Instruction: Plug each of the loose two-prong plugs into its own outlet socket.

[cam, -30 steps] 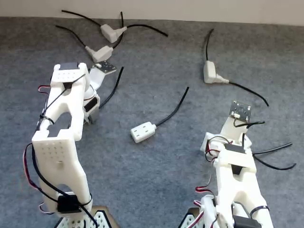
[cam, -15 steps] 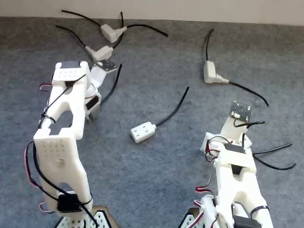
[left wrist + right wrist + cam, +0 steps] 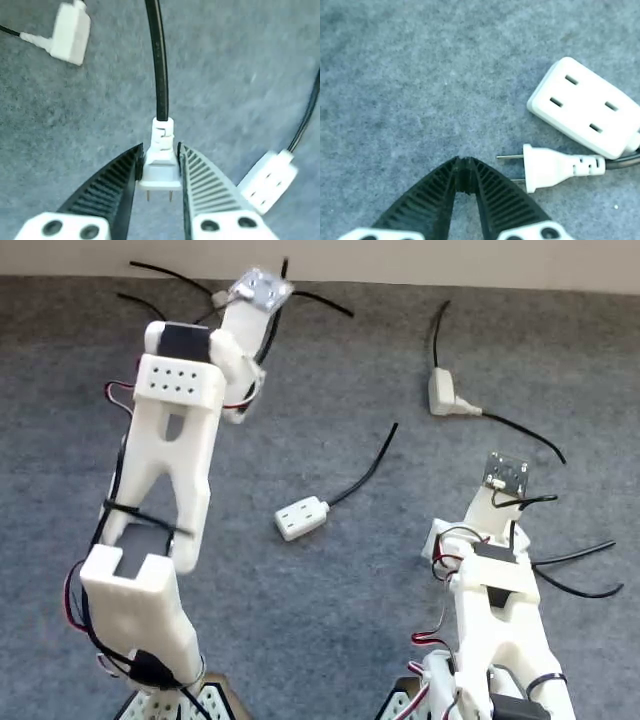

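My left gripper (image 3: 159, 167) is shut on a white two-prong plug (image 3: 159, 167), held off the carpet with its black cord (image 3: 159, 65) running away from me. In the high view the left arm (image 3: 180, 410) stretches up toward the far edge. A white outlet socket (image 3: 267, 180) lies past the held plug, and another white piece (image 3: 70, 32) farther off. My right gripper (image 3: 465, 175) is shut on nothing, low over the carpet. Beside it lies a loose white plug (image 3: 550, 167), close to a white outlet socket (image 3: 587, 120). One more socket (image 3: 302, 517) sits mid-table.
Grey carpet covers the table (image 3: 330, 610). A white connector (image 3: 441, 392) with black cord lies at the far right. Black cords (image 3: 575, 570) trail beside the right arm (image 3: 495, 600) at the near right. A pale wall borders the far edge.
The left arm rose from the carpet at mid-left and swung toward the far edge, carrying the plug and its cord. The right arm stayed still.
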You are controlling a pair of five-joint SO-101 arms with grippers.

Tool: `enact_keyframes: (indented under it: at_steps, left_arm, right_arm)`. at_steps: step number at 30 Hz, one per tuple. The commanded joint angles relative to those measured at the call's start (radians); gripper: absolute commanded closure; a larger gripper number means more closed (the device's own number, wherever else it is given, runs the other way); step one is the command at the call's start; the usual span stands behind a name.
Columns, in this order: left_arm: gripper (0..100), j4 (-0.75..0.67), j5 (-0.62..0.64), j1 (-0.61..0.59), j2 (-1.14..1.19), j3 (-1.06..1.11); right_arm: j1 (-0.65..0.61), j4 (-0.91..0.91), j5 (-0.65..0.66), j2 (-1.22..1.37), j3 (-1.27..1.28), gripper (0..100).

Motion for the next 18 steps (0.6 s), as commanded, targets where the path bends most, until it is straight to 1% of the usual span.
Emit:
enact_keyframes:
  at_steps: [1,7,10,12,15,18]
  left_arm:
    - [99,-0.077,0.236,0.068,-0.127,-0.031]
    - [99,-0.097,0.505,0.188,-0.237,-0.031]
    - [99,-0.114,0.606,0.239,-0.291,-0.027]
    - [99,-0.143,0.623,0.265,-0.323,-0.001]
    - [99,-0.199,0.585,0.318,-0.375,0.062]
    - [99,-0.272,0.614,0.351,-0.446,0.162]
  right_arm:
    - [0.004,-0.021,-0.011,-0.019,-0.004,98.9]
    - [0.002,-0.021,-0.011,-0.019,-0.004,98.9]
    - [0.002,-0.021,-0.011,-0.019,-0.004,98.9]
    - [0.002,-0.021,-0.011,-0.019,-0.004,98.9]
    - [-0.019,-0.021,0.018,-0.019,-0.004,98.9]
    - [-0.048,-0.018,0.048,-0.019,-0.002,98.9]
